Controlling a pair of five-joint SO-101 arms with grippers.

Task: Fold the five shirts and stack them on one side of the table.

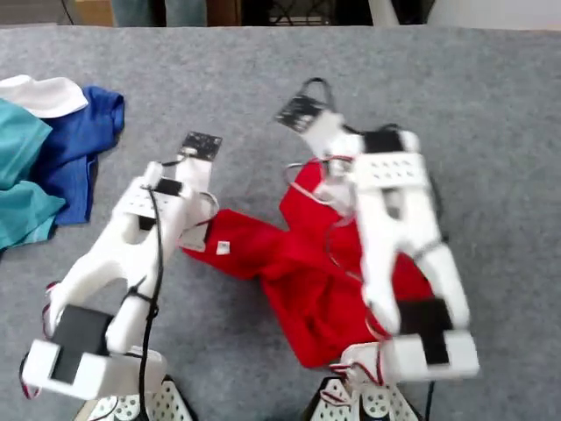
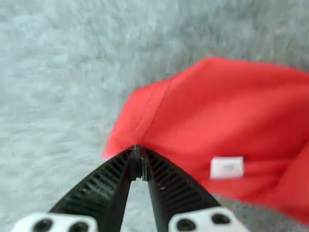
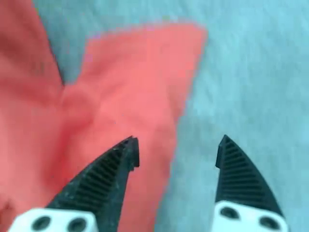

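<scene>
**A:** Where does the work stand?

**B:** On the grey table (image 1: 263, 79) the red shirt (image 1: 298, 272) lies rumpled in the middle, between the two arms, not yet spread flat. At the table's far left a teal shirt (image 1: 17, 175), a blue shirt (image 1: 83, 145) and a white shirt (image 1: 48, 95) lie in a loose heap, unfolded by the look of them.

**A:** And the grippers?

**B:** The left gripper (image 2: 137, 154) has its jaws clenched on the hem of the red shirt, at a corner near the white label (image 2: 227, 167). The right gripper (image 3: 177, 142) is released, jaws wide. One finger sits over red cloth and the other over bare table, so it straddles the shirt's edge.

**A:** So what does the step call for?

**B:** Probably flattening before any fold. The right gripper should drop and close on the edge it straddles, taking a single layer if it can. Then both arms should draw apart evenly, so the cloth tautens without dragging the whole shirt sideways. The left pinch looks thin, right at the tips, so a hard tug could slip the hem free.
</scene>
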